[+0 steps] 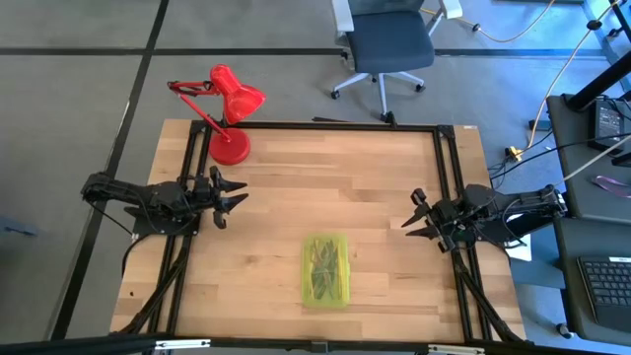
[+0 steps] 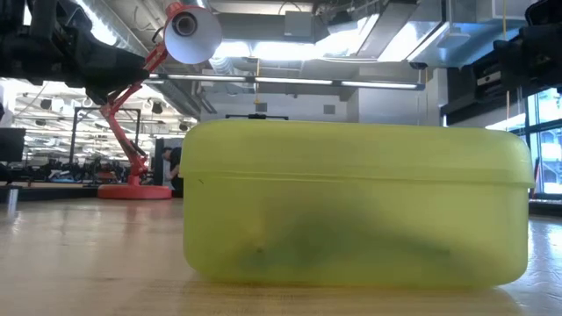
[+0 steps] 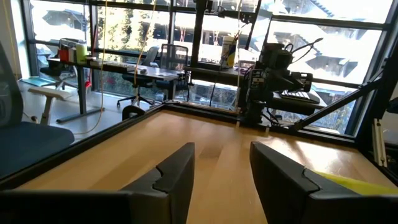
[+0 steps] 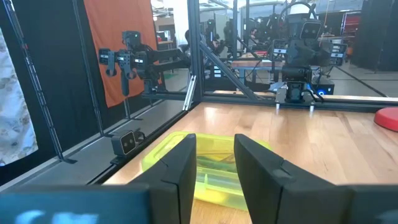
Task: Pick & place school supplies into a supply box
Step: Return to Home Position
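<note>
"Where's the supply box from where you stand?"

"Lying flat on the wooden surface, close to the front edge and roughly midway between the two arms. Its lid is down. From table height the seam between the two halves runs straight across, with no gap."

"Can you see anything inside?"

"Through the yellow-green plastic the school supplies show as thin dark streaks lying along the box's length. I can't tell one piece from another."

"And the arms?"

"The left hand is over the left side of the surface, with its fingers spread apart and nothing between them. The right hand is over the right side, just beside the black frame rail. Its fingers are parted too and it holds nothing. The two hands point inward, facing each other across the wood."

"Is either one touching the box?"

"No, both are well apart from it. The box sits nearer the front edge than either hand."

"What's the red thing?"

"A desk lamp. Its round base stands on the surface at the far left corner. An office chair is on the floor beyond the far edge."
</note>
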